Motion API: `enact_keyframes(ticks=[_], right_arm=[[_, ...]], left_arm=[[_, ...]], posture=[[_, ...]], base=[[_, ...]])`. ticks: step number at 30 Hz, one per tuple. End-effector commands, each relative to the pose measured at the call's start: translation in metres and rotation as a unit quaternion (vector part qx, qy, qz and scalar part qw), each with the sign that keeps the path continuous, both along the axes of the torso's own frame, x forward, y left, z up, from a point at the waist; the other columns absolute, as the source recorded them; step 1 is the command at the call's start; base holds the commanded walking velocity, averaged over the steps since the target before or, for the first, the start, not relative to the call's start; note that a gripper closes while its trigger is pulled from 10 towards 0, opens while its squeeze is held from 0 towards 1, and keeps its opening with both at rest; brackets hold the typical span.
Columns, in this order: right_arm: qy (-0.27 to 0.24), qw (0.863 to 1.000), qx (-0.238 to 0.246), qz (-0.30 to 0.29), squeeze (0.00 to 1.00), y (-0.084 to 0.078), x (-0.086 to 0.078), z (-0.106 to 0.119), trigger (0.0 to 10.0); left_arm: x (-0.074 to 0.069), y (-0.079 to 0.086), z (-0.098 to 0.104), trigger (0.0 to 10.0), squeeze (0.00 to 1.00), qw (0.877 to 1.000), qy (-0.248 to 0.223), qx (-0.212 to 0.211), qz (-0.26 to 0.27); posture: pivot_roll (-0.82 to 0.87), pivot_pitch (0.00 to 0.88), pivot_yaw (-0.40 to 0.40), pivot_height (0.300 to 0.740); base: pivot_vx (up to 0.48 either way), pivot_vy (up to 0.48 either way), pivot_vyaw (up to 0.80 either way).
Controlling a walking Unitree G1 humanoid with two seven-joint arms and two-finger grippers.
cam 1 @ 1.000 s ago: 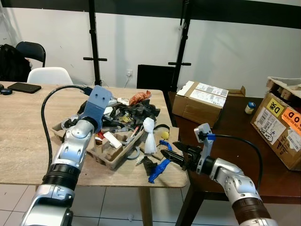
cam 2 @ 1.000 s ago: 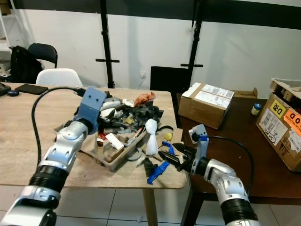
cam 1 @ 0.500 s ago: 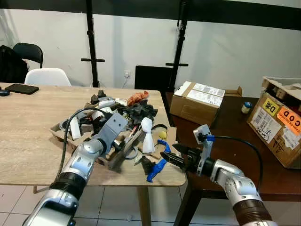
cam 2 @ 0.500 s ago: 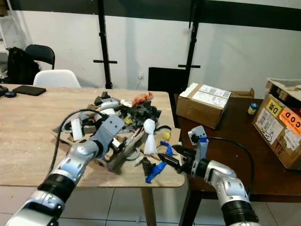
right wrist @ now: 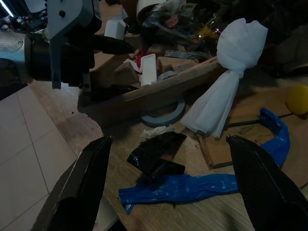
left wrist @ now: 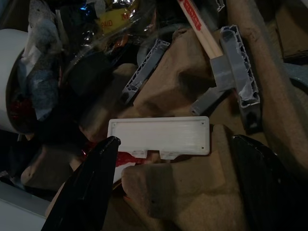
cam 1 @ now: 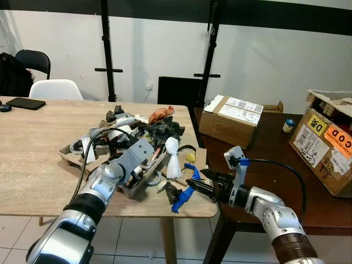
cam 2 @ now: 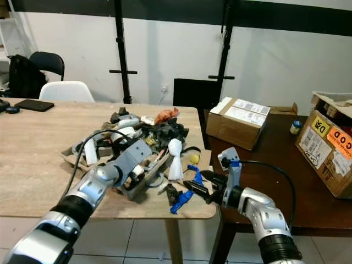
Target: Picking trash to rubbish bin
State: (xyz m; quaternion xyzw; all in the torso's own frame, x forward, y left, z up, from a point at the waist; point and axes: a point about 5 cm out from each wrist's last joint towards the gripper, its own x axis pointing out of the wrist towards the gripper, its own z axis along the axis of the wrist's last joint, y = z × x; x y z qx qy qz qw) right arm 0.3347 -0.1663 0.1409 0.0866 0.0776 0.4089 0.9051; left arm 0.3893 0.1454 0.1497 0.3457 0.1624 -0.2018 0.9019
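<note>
A: Where is the left gripper (cam 1: pixel 136 171)?
B: It is among the trash heap (cam 1: pixel 142 137) on the wooden table (cam 1: pixel 33 154), at the cardboard tray (cam 1: pixel 144 175).
A: And the right gripper (cam 1: pixel 199 183)?
B: Fingers spread, it points at the blue strip (cam 1: pixel 184 197) near the table's corner, beside the white twisted bag (cam 1: pixel 174 159).

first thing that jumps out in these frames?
The heap of trash piled in and around a cardboard tray near the right end of the wooden table. The left gripper is open over a white plastic strip in that tray. The right gripper, also open, points at a blue strip at the table's front edge.
</note>
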Motion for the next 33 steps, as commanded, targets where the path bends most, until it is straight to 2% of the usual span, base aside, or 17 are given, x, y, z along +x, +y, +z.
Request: enact_keyframes(ticks=[1, 4, 11, 12, 13, 14, 15, 25, 33], right_arm=[[0.001, 1.0, -0.008, -0.003, 0.0, -0.002, -0.001, 0.0, 10.0], [0.001, 1.0, -0.009, -0.006, 0.0, -0.003, 0.0, 0.001, 10.0], [0.004, 1.0, -0.009, -0.008, 0.0, -0.004, 0.001, 0.0, 10.0], [0.004, 1.0, -0.009, -0.008, 0.0, -0.003, 0.001, 0.0, 10.0], [0.004, 1.0, -0.009, -0.008, 0.0, -0.003, 0.001, 0.0, 10.0], [0.004, 1.0, -0.009, -0.008, 0.0, -0.003, 0.001, 0.001, 10.0], [0.004, 1.0, -0.008, -0.008, 0.0, -0.003, 0.001, 0.001, 10.0], [0.004, 1.0, -0.008, -0.009, 0.0, -0.004, 0.001, 0.001, 10.0], [0.004, 1.0, -0.007, -0.008, 0.0, -0.003, 0.001, 0.002, 10.0]], left_arm=[[-0.004, -0.005, -0.015, 10.0, 0.0, 0.999, 0.031, 0.011, -0.007], [-0.004, -0.001, -0.022, 10.0, 0.0, 0.999, 0.044, 0.014, 0.017], [-0.005, -0.001, -0.032, 10.0, 0.0, 0.999, 0.033, 0.007, 0.029], [-0.007, 0.0, -0.036, 8.2, 0.0, 0.999, 0.038, 0.011, 0.028], [-0.007, 0.0, -0.036, 8.2, 0.0, 0.999, 0.038, 0.011, 0.028], [-0.008, -0.001, -0.039, 4.7, 0.0, 0.999, 0.042, 0.01, 0.028], [-0.009, -0.001, -0.041, 0.1, 0.0, 0.999, 0.046, 0.008, 0.026], [-0.006, 0.003, -0.038, 0.0, 0.0, 0.999, 0.022, 0.008, 0.039], [0.0, 0.007, -0.022, 0.0, 0.0, 0.999, -0.013, -0.006, 0.04]], posture=[[0.04, 0.023, -0.056, 0.74], [0.04, 0.025, -0.057, 0.74], [0.04, 0.023, -0.06, 0.74], [0.04, 0.023, -0.058, 0.74], [0.04, 0.023, -0.058, 0.74], [0.04, 0.023, -0.058, 0.74], [0.04, 0.023, -0.058, 0.74], [0.04, 0.023, -0.058, 0.74], [0.04, 0.024, -0.056, 0.74]], base=[[0.0, 0.0, 0.0], [0.0, 0.0, 0.0], [0.0, 0.0, 0.0], [0.0, 0.0, 0.0], [0.0, 0.0, 0.0], [0.0, 0.0, 0.0], [0.0, 0.0, 0.0], [0.0, 0.0, 0.0], [0.0, 0.0, 0.0]])
